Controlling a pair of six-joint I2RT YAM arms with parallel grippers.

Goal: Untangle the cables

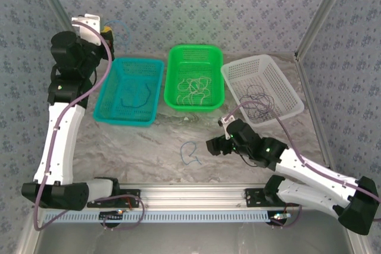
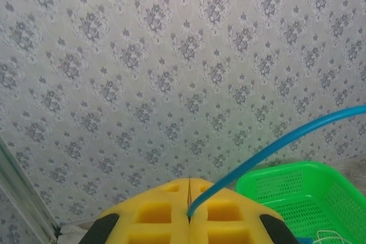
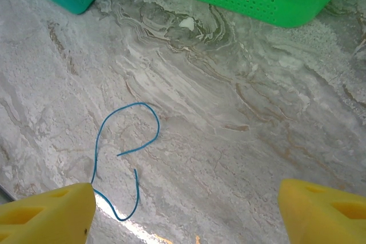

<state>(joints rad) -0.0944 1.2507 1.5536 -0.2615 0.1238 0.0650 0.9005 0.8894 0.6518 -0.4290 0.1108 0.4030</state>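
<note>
A: Sorting, seen from above: left gripper (image 1: 108, 31) raised above the teal basket (image 1: 140, 60); right gripper (image 1: 213, 146) low beside a loose blue cable (image 1: 189, 153) on the table (image 1: 137, 144).
B: Left wrist?
A: Its fingers (image 2: 154, 212) pressed together, pinching a blue strand (image 2: 274, 147).
B: Right wrist?
A: Its fingers (image 3: 46, 210) spread wide over the loose blue cable (image 3: 123, 152). Next, I'd judge: descend, straddle it, close, then carry it to the teal basket.

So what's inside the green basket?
Some pale cream cables, tangled in loops in the green basket. Where loops cross, the strands underneath are covered, so their number is unclear.
</note>
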